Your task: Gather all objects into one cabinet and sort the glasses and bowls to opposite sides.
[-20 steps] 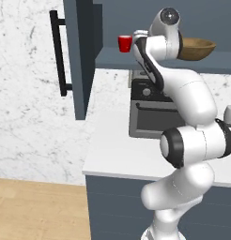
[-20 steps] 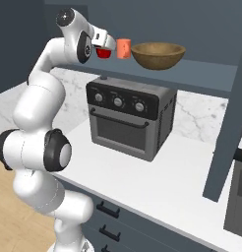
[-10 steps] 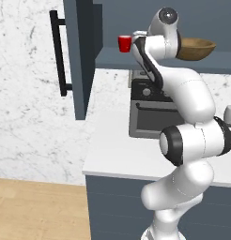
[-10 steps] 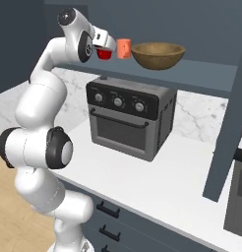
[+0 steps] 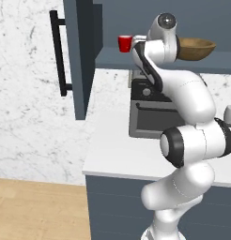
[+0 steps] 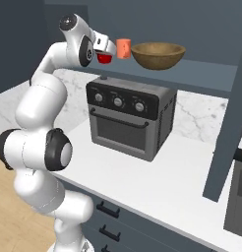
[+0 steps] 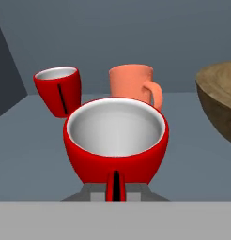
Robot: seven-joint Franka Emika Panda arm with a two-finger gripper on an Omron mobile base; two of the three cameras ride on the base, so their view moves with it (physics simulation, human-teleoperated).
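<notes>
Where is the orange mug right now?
The orange mug stands on the cabinet shelf, between a red mug on its left and the wooden bowl on its right in the hand view.

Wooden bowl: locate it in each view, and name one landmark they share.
Left base view: wooden bowl upper right, behind the arm.
Right base view: bowl top centre, right of the orange mug.
Hand view: bowl cut off at right edge.
Shared landmark: the cabinet shelf under it.
</notes>
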